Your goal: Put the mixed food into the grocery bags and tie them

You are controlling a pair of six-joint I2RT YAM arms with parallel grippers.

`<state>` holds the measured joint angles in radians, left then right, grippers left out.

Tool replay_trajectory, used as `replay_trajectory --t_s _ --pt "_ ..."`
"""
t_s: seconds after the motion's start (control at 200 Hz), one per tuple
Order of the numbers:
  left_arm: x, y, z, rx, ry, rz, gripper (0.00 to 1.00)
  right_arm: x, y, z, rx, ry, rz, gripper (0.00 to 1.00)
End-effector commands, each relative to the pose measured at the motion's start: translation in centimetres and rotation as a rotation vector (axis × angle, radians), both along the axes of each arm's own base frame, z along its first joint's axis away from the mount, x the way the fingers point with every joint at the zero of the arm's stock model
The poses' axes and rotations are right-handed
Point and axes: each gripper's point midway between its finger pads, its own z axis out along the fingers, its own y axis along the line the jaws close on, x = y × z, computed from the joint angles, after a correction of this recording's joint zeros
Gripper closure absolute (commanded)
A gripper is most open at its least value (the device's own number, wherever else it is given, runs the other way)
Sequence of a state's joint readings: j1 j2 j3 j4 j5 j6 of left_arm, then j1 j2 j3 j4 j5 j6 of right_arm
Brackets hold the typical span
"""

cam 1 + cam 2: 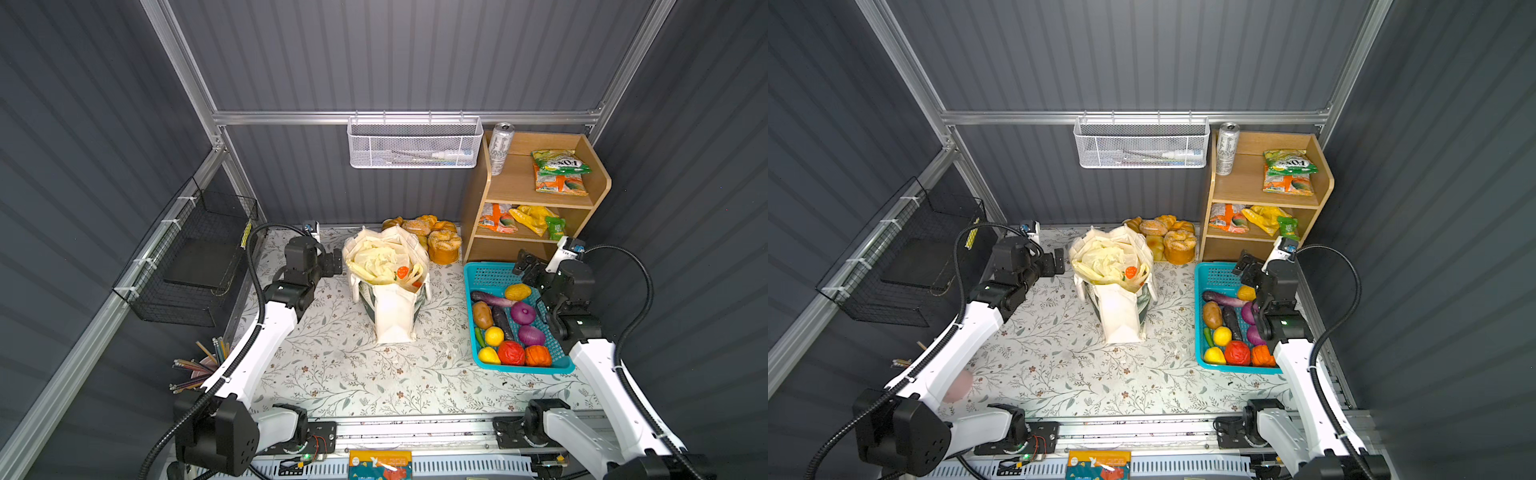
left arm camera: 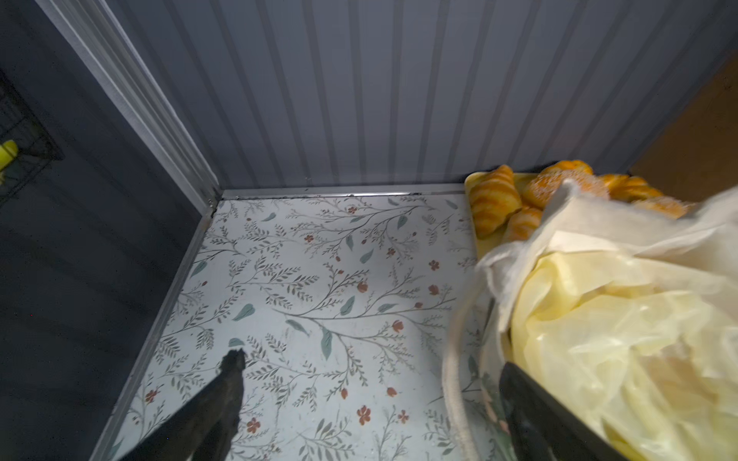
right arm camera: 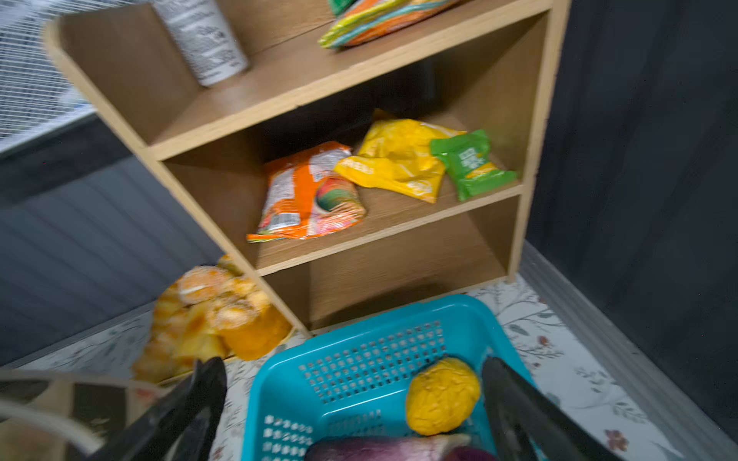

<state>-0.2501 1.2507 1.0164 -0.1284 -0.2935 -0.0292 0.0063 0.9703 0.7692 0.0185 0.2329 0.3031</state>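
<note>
1. Canvas is forming the cream tote (image 1: 395,307), which is standing upright toward the back edge of the desk (image 1: 332,374). The pale-yellow plastic bag (image 1: 376,259) is sitting crumpled in its mouth, and both are untied.
2. Loading is looking barely begun. Toy produce (image 1: 511,353) is lying in the turquoise basket (image 1: 490,270) along the desk's right edge. Bread pieces (image 1: 442,241) are piling up at the back edge behind the tote. The drink can (image 1: 500,147) and snack packets (image 1: 559,164) are sitting on the wooden shelf (image 1: 536,199) in the back right corner.
3. The left hand (image 2: 371,399) is hovering just beside the tote's rim, fingers spread wide and gripping nothing.
4. The right hand (image 3: 351,371) is hanging over the basket's far end, wide open and empty, with a yellow-orange piece (image 3: 441,395) lying below it.
5. The next move is probably calling for lowering around that piece, closing, and carrying it to the bag's mouth.
6. Crumpled plastic is crowding that opening, and the basket wall and shelf are hemming in the right arm.
</note>
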Motion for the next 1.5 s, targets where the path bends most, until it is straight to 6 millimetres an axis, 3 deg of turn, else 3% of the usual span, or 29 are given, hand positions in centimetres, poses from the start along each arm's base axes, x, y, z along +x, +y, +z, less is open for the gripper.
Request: replay_trajectory --t_s 0.0,0.105,0.185,0.435,0.56,0.655,0.785,0.881,0.926,1.031,1.166,1.361,1.496 --pt "0.3 2.9 2.2 0.110 -0.136 0.109 0.00 -0.1 -3.1 1.0 -0.117 -0.052 -0.136 0.01" --pt "0.2 5.4 1.0 0.153 -0.150 0.187 0.00 -0.1 -3.8 -0.1 -0.157 -0.057 -0.156 0.01" --pt "0.4 6.7 -1.3 0.148 -0.121 0.217 0.00 0.1 -4.0 -0.9 -0.181 -0.051 -0.152 0.01" --pt "-0.5 7.2 -10.1 0.083 -0.045 0.258 0.00 0.5 -4.0 -5.0 -0.223 -0.010 -0.121 0.01" --pt "-1.0 7.3 -13.0 0.058 -0.073 0.264 0.00 0.5 -3.2 -6.7 -0.252 0.008 -0.064 0.01" --pt "-1.3 7.3 -15.2 0.088 -0.073 0.254 0.00 -0.1 -4.1 -7.0 -0.278 0.027 -0.130 0.01" --pt "-1.4 7.0 -15.8 0.083 -0.112 0.227 0.00 -0.4 -2.7 -8.1 -0.250 -0.034 -0.059 0.01" --pt "-0.8 6.4 -16.0 0.070 -0.128 0.198 0.00 -0.1 -1.8 -9.7 -0.231 -0.041 -0.015 0.01" --pt "-0.5 5.8 -16.5 0.066 -0.125 0.164 0.00 0.2 -1.5 -11.4 -0.199 -0.019 -0.002 0.01" --pt "-0.1 4.6 -17.8 0.076 -0.118 0.090 0.00 0.9 0.0 -13.1 -0.222 -0.026 0.071 0.01" --pt "-0.2 3.7 -18.6 0.072 -0.125 0.030 0.00 1.1 0.6 -14.9 -0.246 -0.053 0.089 0.01" --pt "0.9 3.6 -19.3 0.058 -0.062 0.009 0.00 2.5 1.6 -15.3 -0.261 -0.024 0.158 0.01" --pt "1.6 4.4 -19.8 0.005 -0.021 0.014 0.00 3.2 0.7 -15.9 -0.186 0.024 0.167 0.01"
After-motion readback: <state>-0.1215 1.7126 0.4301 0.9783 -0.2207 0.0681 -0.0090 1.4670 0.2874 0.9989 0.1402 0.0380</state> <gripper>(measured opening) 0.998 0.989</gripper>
